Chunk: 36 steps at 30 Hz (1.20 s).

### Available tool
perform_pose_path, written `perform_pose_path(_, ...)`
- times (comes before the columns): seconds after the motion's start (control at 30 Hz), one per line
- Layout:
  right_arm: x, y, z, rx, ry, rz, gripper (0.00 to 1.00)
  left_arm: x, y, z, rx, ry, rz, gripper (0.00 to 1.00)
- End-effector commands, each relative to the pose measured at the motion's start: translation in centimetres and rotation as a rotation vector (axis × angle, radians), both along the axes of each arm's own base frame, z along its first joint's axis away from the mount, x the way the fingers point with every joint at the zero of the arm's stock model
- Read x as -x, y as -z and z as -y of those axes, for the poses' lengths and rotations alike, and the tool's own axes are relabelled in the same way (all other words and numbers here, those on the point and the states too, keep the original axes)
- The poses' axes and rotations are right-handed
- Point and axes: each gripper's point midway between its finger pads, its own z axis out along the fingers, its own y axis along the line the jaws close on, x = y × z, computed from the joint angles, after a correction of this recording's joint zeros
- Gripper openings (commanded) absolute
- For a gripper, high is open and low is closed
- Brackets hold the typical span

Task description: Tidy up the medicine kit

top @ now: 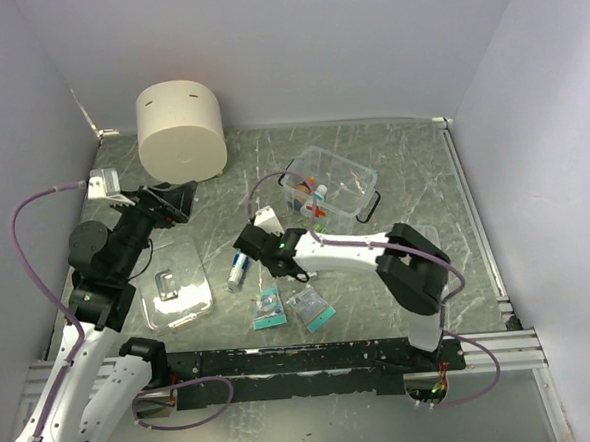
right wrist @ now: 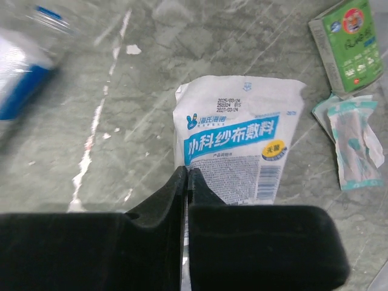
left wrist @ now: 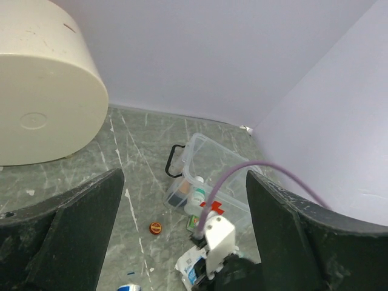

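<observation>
Medicine kit (top: 352, 177): clear box, lid off, red cross on side, black handle, at 1 o'clock in the top view, with a few bottles (top: 308, 192) already inside. Outstanding: gauze sachet (right wrist: 239, 139), blue-white bottle (top: 238, 272), green carton (right wrist: 348, 45), wrapped dressing (right wrist: 354, 145), loose lid (top: 174, 283) at 8 o'clock. Task judged partly done. Right gripper (right wrist: 187, 179): jaws closed, apparently pinching the sachet's near edge. Left gripper (left wrist: 183, 176): jaws wide, empty. Sachet print: 2025-03-24, blue band ending 纱布敷料. Carton lettering unclear.

Chinese lettering on white packet (right wrist: 236, 139); red cross (left wrist: 216, 208) on medicine kit (left wrist: 195, 145)
</observation>
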Motion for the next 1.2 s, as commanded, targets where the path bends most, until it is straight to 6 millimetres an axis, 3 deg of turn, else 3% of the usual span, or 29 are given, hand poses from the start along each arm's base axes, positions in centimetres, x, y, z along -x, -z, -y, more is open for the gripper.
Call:
perform_pose_path(0.0, -0.8, -5.5, -2.2, -0.245, 0.030, 0.081, 0.00, 0.3, -0.6, 0.9, -0.012, 0.060, 0.010, 0.92)
perform_pose_path(0.2, -1.0, -11.7, -3.4, -0.602, -0.020, 0.046, 0.00, 0.7, 1.0, 3.3, -0.007, 0.209, -0.061, 0.96)
perform_pose_path(0.37, -1.7, -17.6, -2.8, -0.917, -0.076, 0.026, 0.00, 1.9, 2.3, 6.8, -0.009, 0.450, -0.101, 1.00)
perform_pose_path(0.4, -2.3, -19.7, -1.8, -1.058, -0.096, 0.067, 0.00, 2.4, 2.4, 8.3, 0.019, 0.549, -0.112, 1.00)
perform_pose_path(0.47, -2.5, -22.2, -0.8, -1.181, -0.131, 0.076, 0.00, 2.6, 2.2, 9.4, 0.054, 0.613, -0.129, 0.98)
perform_pose_path(0.7, -3.5, -29.3, 2.9, -1.391, -0.147, 0.151, 0.00, 2.2, 0.2, 12.1, 0.171, 0.688, -0.136, 0.97)
perform_pose_path(0.8, -4.4, -30.9, 4.9, -1.450, -0.112, 0.181, 0.00, 1.6, -0.8, 12.6, 0.230, 0.692, -0.141, 0.96)
perform_pose_path(0.93, -4.7, -31.9, 6.1, -1.491, -0.108, 0.195, 0.00, 1.5, -1.6, 13.6, 0.267, 0.744, -0.148, 0.96)
perform_pose_path(1.17, -4.1, -32.8, 5.7, -1.592, -0.164, 0.098, 0.00, 0.6, -0.4, 16.9, 0.293, 0.815, -0.242, 0.95)
